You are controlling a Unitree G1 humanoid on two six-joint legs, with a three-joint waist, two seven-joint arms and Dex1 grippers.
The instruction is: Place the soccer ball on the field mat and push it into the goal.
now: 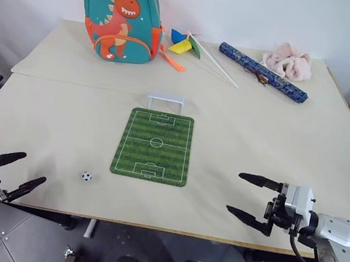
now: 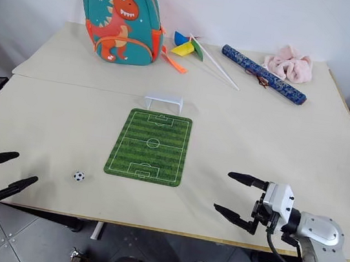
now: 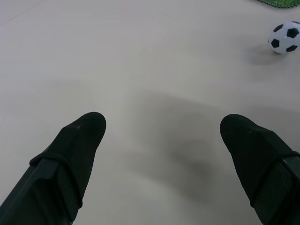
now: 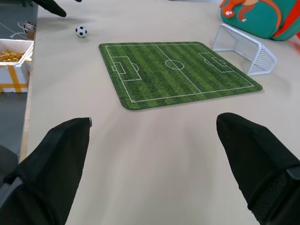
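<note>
Opening step, by the look of it: nothing picked up yet; soccer ball [image 1: 86, 176] sitting on the bare table [image 1: 47, 113], just off the near left corner of the field mat [image 1: 154, 146], not on it; goal [image 1: 165, 102] standing at the mat's far short edge, mouth toward the pitch.

Left gripper [image 1: 21, 170] at the table's near left edge, fingers spread wide and empty, short of the ball and a little to its left; right gripper [image 1: 252, 196] near the front edge on the right, likewise spread and holding nothing, well apart from the mat.

Next move, as judged: left gripper inward until the ball sits between the fingers, then a gentle close; small and round, so likely to roll away if nudged by one finger first; then a lift across to the mat's near end, a soft release, and a straight push up the pitch toward the goal.
</note>
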